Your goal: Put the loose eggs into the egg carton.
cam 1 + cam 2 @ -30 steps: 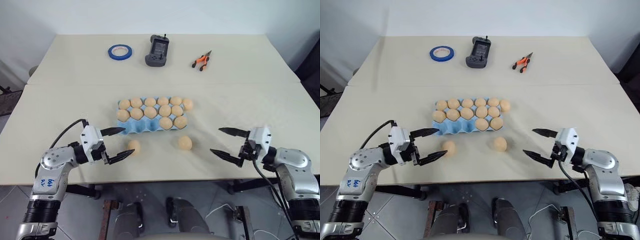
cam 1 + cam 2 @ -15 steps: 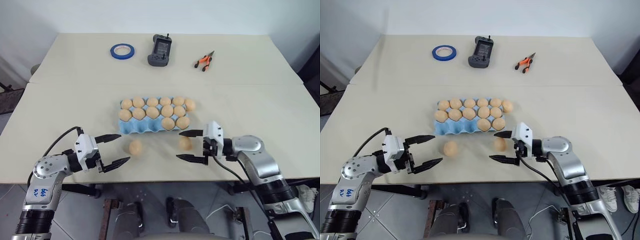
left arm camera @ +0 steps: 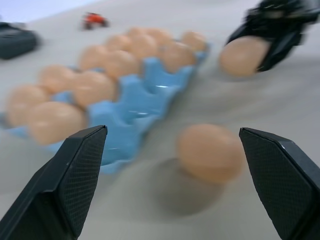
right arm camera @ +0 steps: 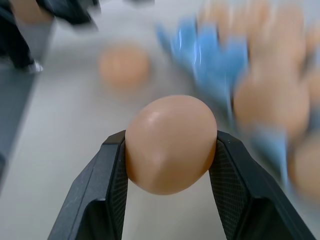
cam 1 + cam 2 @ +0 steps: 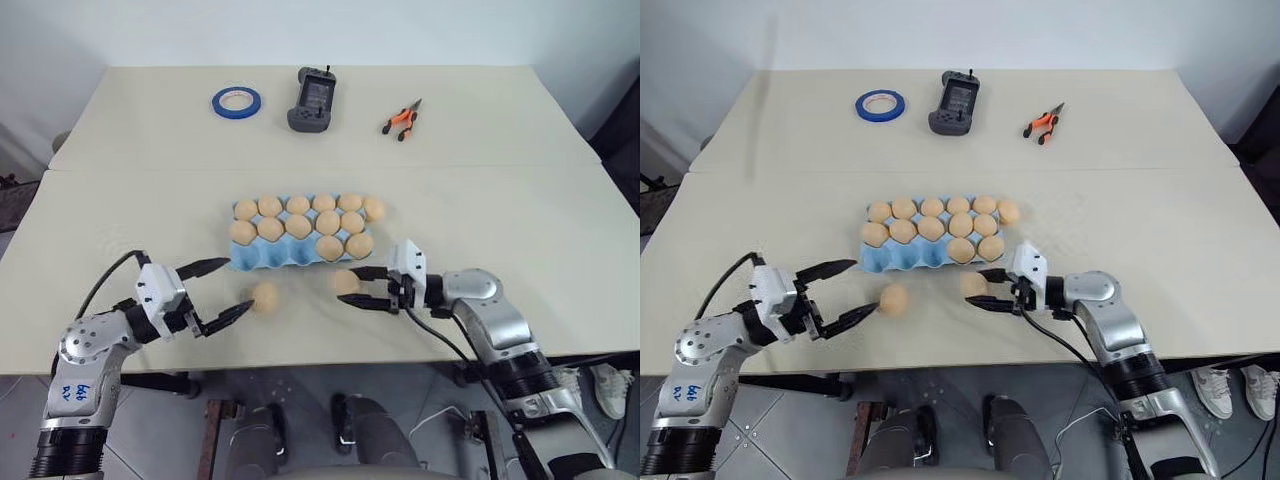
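Pale and wide, the surface (image 5: 520, 200) carries everything I need within both arms' reach. My right end effector (image 4: 170, 150) is clamped on one of the loose eggs (image 4: 171, 143), a black finger pressed to each flank, and the egg sits at the tips rather than deep between the pads; that grip looks secure enough to carry. From the head cameras that held egg (image 5: 346, 282) is just off the near right corner of the egg carton (image 5: 275, 256), which I judge is why the arm is angled in from the right, pointing across towards the tray.

My left end effector (image 5: 218, 291) stands wide apart and holds nothing. It points at the other loose egg (image 5: 265, 296), which lies on the surface just in front of the carton's near edge, close to the finger tips but apart from them. I read this as a staged approach, waiting its turn.

Most cups of the light blue carton are already filled; bare blue shows along the near row on the left side, so I take those cups as free, though the wrist view is too blurred to count them.

Well beyond, along the far side, lie a blue tape ring (image 5: 236, 100), a dark handheld controller (image 5: 312, 100) and orange-handled pliers (image 5: 402, 119), all clear of the work.
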You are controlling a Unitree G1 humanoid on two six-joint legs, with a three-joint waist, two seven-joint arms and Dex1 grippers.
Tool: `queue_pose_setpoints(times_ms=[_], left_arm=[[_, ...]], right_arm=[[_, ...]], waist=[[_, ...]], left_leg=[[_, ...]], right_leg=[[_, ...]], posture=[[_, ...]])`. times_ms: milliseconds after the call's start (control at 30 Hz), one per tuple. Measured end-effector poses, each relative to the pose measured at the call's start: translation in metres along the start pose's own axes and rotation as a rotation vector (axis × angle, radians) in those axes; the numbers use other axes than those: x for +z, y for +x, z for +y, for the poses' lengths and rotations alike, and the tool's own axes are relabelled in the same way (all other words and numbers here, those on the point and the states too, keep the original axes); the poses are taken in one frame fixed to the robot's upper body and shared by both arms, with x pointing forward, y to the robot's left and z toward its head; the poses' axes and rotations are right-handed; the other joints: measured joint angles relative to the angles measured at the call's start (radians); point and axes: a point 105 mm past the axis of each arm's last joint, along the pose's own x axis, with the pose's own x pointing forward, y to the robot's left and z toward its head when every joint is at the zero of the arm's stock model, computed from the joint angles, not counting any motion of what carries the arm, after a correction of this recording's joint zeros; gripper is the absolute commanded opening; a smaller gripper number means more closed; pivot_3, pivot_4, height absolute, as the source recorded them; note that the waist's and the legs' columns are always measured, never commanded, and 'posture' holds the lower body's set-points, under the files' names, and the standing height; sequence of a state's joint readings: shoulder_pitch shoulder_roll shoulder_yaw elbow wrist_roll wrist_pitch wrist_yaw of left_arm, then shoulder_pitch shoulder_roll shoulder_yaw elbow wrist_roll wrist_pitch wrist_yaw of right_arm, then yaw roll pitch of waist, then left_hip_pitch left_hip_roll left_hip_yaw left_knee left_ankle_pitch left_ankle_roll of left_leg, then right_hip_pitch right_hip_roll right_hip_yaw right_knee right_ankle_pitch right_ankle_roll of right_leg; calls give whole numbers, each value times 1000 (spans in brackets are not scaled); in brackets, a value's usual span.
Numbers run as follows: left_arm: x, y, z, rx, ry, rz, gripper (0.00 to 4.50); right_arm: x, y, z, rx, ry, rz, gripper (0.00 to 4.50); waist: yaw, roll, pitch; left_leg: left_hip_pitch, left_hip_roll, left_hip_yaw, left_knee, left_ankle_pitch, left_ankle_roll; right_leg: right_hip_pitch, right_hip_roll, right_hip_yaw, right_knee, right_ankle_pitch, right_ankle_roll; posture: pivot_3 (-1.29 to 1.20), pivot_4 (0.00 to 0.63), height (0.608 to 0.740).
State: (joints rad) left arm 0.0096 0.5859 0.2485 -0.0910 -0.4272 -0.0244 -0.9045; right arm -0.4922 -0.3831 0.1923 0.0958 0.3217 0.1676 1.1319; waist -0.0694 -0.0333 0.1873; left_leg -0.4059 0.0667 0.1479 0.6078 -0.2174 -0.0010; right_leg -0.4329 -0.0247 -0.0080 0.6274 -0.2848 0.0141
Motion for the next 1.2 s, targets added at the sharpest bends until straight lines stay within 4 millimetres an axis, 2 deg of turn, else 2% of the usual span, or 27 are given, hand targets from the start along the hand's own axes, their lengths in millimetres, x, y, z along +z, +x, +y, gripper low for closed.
queue_pose_setpoints(times_ms=[67,133,200,300,400,533,567,733,800,900,1067,1200], left_arm=[[-4,-8,-1,37,-12,14,4500],[-11,-15,-4,61,-38,36,4500],[-17,-21,-8,83,-61,54,4500],[-17,-26,-8,110,-56,63,4500],[-14,-27,-7,119,-45,58,4500],[-14,-28,-6,128,-43,59,4500],[-13,-28,-6,129,-41,57,4500],[-7,-25,-7,121,-23,43,4500],[-6,-24,-6,121,-27,43,4500],[-5,-20,-3,128,-35,43,4500],[-1,-5,-4,86,-47,25,4500],[4,11,-10,17,-43,2,4500]], right_arm=[[19,14,-5,2,-44,-38,2167],[29,25,-8,-5,-69,-51,2167],[30,38,-13,-17,-70,-42,2167],[23,46,-24,-54,-69,-6,2167],[15,45,-31,-74,-72,28,2901],[8,46,-34,-80,-65,44,4320],[9,47,-35,-79,-67,43,4459],[24,45,-36,-77,-97,-1,4459],[30,34,-36,-96,-117,-26,4459],[26,1,-44,-192,-119,-44,4459],[-1,-70,-52,-431,-82,-27,4459],[-15,-110,-51,-569,-68,-1,4459]], waist=[[-4,0,0],[-9,0,0],[-13,-1,0],[-12,-1,0],[-13,-1,0],[-17,-1,0],[-18,-1,0],[-15,-1,0],[-15,-1,0],[-7,-1,-1],[1,-1,-1],[-7,-1,-1]], left_leg=[[0,0,0,1,0,0],[0,0,0,0,0,0],[-1,0,0,-1,0,0],[-1,0,0,-3,0,-1],[-1,-1,1,-7,0,-1],[-1,0,3,-10,0,-1],[-1,0,3,-10,0,-2],[-2,1,3,-10,2,-6],[-2,1,3,-10,2,-6],[-2,0,2,-10,2,-5],[-2,-1,3,-9,2,-4],[-1,0,2,-8,3,-5]], right_leg=[[0,0,0,-1,0,0],[1,-1,0,-1,-2,-4],[0,-1,0,-3,-3,-5],[0,-3,-1,-5,-4,-7],[0,-3,-2,-7,-4,-6],[-3,-3,-2,-5,-1,-1],[-5,-2,-2,-4,0,0],[-9,0,-2,1,-2,-1],[-8,0,-2,1,-2,-1],[-7,-1,-2,0,-1,0],[-5,-1,-1,-2,-1,1],[-5,0,-1,0,-1,1]], posture=[[0,150,740],[0,150,740],[0,150,740],[0,150,740],[0,150,740],[0,150,740],[0,150,740],[0,150,740],[0,150,740],[0,150,740],[0,150,740],[0,150,740]])
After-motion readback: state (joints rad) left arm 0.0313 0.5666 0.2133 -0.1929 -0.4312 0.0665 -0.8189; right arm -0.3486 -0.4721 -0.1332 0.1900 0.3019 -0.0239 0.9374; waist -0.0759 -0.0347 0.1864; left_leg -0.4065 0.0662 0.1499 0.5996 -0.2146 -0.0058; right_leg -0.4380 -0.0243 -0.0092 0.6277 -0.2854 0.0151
